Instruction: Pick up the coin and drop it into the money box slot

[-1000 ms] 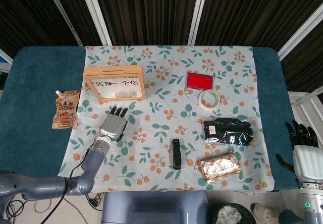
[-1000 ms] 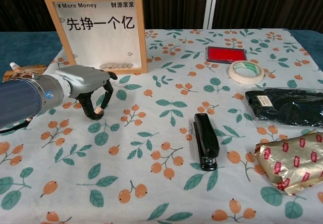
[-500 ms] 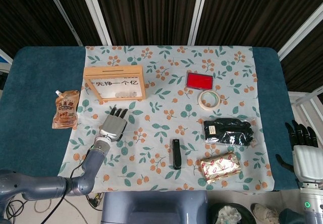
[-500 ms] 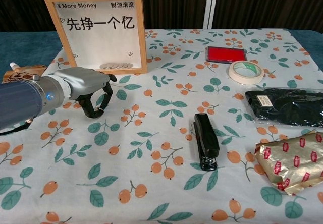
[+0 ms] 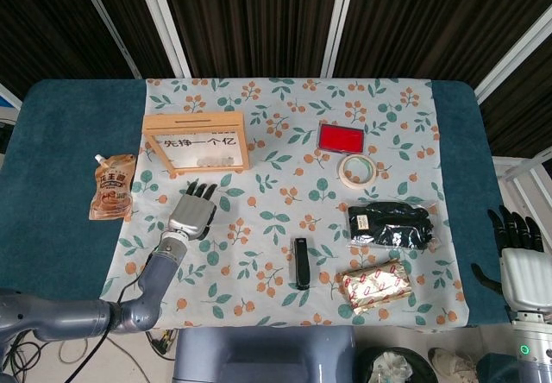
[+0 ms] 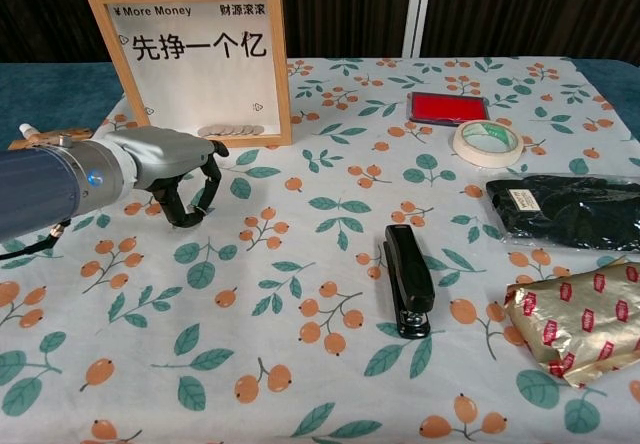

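Note:
The wooden money box (image 5: pixel 197 141) (image 6: pixel 190 59) stands at the back left of the flowered cloth, with its slot (image 5: pixel 197 120) on top and several coins (image 6: pixel 230 130) behind its glass front. My left hand (image 5: pixel 193 213) (image 6: pixel 165 169) hovers just in front of the box. Its thumb and a finger curl into a ring, and their tips (image 6: pixel 186 218) pinch a small coin that barely shows. My right hand (image 5: pixel 520 252) hangs off the table's right edge with its fingers spread and nothing in it; it shows only in the head view.
A sauce pouch (image 5: pixel 112 186) (image 6: pixel 40 142) lies left of the hand. A black stapler (image 5: pixel 301 262) (image 6: pixel 407 279) sits mid-cloth. On the right are a red stamp pad (image 6: pixel 447 106), a tape roll (image 6: pixel 487 143), a black package (image 6: pixel 565 212) and a gold-wrapped pack (image 6: pixel 575 319).
My left hand has barely moved, closing its pinch a little more. The right hand has not moved.

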`<state>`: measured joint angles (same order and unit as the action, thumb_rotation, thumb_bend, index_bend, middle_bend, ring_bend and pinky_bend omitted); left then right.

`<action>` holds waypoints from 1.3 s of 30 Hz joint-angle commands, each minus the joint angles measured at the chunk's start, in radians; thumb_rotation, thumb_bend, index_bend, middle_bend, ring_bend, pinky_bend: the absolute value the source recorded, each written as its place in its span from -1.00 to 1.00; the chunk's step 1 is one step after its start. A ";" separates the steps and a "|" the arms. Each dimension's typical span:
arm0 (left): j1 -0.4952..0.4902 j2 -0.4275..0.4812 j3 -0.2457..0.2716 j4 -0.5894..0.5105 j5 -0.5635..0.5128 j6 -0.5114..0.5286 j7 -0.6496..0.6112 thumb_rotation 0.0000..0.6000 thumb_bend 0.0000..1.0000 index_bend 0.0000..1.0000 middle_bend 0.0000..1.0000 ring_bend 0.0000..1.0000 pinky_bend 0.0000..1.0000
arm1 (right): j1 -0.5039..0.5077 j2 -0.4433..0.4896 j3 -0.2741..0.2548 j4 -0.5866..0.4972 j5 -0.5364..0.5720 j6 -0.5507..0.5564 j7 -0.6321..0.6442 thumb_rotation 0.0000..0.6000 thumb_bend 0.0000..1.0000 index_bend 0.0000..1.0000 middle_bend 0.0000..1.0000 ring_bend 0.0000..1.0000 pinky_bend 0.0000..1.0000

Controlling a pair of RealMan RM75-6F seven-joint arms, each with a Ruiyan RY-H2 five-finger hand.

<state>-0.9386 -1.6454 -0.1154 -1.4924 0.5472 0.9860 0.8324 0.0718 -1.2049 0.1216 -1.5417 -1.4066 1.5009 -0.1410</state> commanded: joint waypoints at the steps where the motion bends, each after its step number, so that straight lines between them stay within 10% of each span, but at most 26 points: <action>1: -0.011 0.051 -0.014 -0.067 -0.017 0.004 0.008 1.00 0.16 0.21 -1.00 -1.00 -1.00 | 0.000 0.000 0.001 0.000 0.000 0.001 0.000 1.00 -0.40 -1.00 -1.00 -1.00 -1.00; 18: -0.070 0.363 -0.101 -0.435 -0.069 0.062 0.037 1.00 0.16 0.25 -0.99 -1.00 -1.00 | 0.002 -0.011 -0.003 0.003 0.004 -0.004 -0.018 1.00 -0.40 -1.00 -1.00 -1.00 -1.00; 25: -0.167 0.574 -0.224 -0.562 -0.344 0.027 0.035 1.00 0.16 0.26 -1.00 -1.00 -1.00 | 0.000 -0.012 -0.001 0.002 0.007 -0.002 -0.020 1.00 -0.40 -1.00 -1.00 -1.00 -1.00; 39: -0.342 0.747 -0.305 -0.409 -0.682 -0.143 -0.013 1.00 0.16 0.27 -1.00 -1.00 -1.00 | 0.002 -0.022 0.009 0.026 0.035 -0.010 -0.032 1.00 -0.40 -1.00 -1.00 -1.00 -1.00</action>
<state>-1.2625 -0.9083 -0.4056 -1.9643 -0.0867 0.8943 0.8543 0.0733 -1.2255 0.1287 -1.5201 -1.3768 1.4931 -0.1712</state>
